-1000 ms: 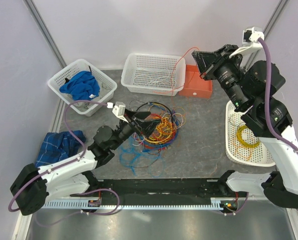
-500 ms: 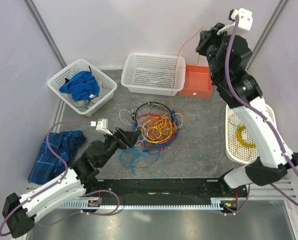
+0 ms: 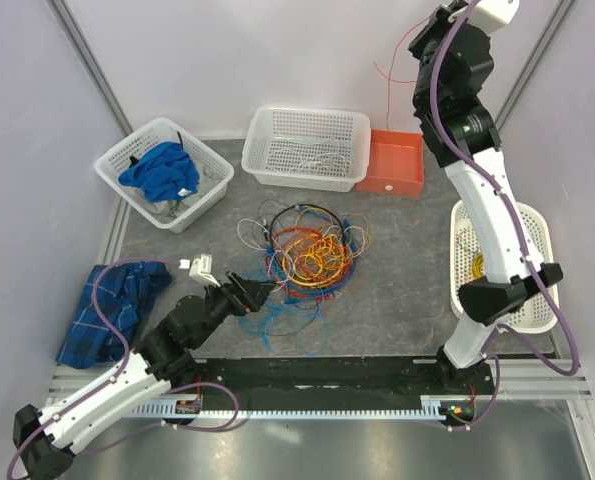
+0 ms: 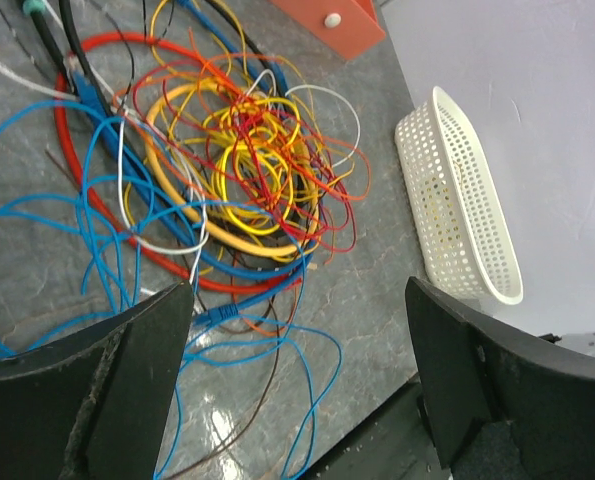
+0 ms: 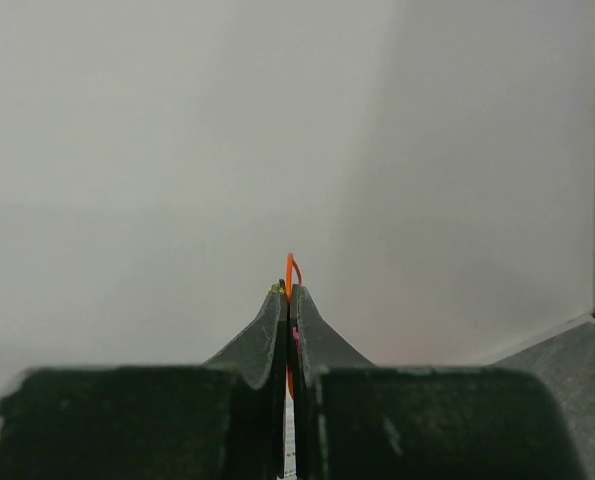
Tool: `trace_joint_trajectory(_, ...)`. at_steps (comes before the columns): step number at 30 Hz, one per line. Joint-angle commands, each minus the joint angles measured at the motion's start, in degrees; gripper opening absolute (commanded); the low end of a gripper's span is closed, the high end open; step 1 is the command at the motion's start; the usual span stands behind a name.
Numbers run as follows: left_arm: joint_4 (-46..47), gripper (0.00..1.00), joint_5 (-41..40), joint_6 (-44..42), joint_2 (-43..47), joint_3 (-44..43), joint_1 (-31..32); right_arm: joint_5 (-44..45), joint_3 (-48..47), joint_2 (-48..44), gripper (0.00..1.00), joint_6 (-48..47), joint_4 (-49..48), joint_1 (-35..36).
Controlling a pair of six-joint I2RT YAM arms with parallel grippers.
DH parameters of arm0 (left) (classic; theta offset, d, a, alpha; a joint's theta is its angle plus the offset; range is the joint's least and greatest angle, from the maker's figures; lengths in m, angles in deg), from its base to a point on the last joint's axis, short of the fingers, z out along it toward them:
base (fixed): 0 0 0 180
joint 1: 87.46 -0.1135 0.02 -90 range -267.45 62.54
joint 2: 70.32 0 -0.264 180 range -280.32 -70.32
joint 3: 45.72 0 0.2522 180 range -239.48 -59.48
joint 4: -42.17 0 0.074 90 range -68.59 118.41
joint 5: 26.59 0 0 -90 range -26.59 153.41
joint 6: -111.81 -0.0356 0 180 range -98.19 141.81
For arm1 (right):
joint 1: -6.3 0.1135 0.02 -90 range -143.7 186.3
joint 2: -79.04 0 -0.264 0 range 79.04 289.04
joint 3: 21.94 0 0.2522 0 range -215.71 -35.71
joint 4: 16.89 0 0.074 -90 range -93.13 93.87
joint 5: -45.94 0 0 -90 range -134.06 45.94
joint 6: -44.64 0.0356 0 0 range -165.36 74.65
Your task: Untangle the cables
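Cables (image 3: 312, 255) are lying in a loose heap mid-table (image 3: 407, 270). Yellow and red loops are on top, with an orange-red ring around them and blue strands trailing toward the near edge. Where one wire ends and the next begins is not readable. Black and white strands are disappearing under the coloured ones.

Left gripper (image 3: 249, 292) is hovering low at the near-left edge of the heap, jaws spread wide with nothing between them. In its wrist view the two dark fingers are filling the bottom corners and cutting off the nearest blue loops. The tips are not touching the table.

Right arm is reaching high toward the back wall. Right gripper (image 5: 289, 292) is pinching fully closed on one thin orange wire (image 5: 291, 268), a small bend of it poking out above the fingertips. Its wrist view is showing mostly blank wall beyond, so the wire's run is hidden there. From overhead a hair-thin red-orange line is hanging left of the raised arm, its lower end too faint to follow. The fingertips are hard to separate from the dark wrist.

Behind the heap a white basket (image 3: 307, 148) is holding a few pale wires, with an orange box (image 3: 395, 165) just beside it. At right the arm is partly covering an oval basket (image 3: 542, 260) with a yellow coil (image 3: 477, 268) inside. At left a square basket (image 3: 205, 200) is holding a blue cloth (image 3: 160, 170), and a checked cloth (image 3: 112, 305) is lying near it.
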Motion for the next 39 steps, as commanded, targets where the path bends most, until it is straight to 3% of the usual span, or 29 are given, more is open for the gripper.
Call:
trace_joint_trajectory(1, -1.91, 0.93, 2.24, 4.43, 2.77, 1.6, 0.24, 1.32, -0.59, 3.96, 0.0, 0.32, -5.98, -3.57)
trace_joint_trajectory(10, -3.58, 0.93, 2.33, 3.38, 2.59, 1.25, 0.24, -0.09, -1.04, 11.43, 0.0, 2.61, -9.24, -7.79)
trace_joint_trajectory(26, -0.94, 0.93, 1.63, 2.59, 0.57, 2.3, 0.24, -2.9, 29.62, 9.24, 0.0, 12.8, -14.69, -9.9)
trace_joint_trajectory(39, -3.3, 0.93, 1.27, 2.68, 3.03, 2.04, 0.24, -5.09, 33.34, 13.81, 0.03, 13.51, -8.72, -12.45)
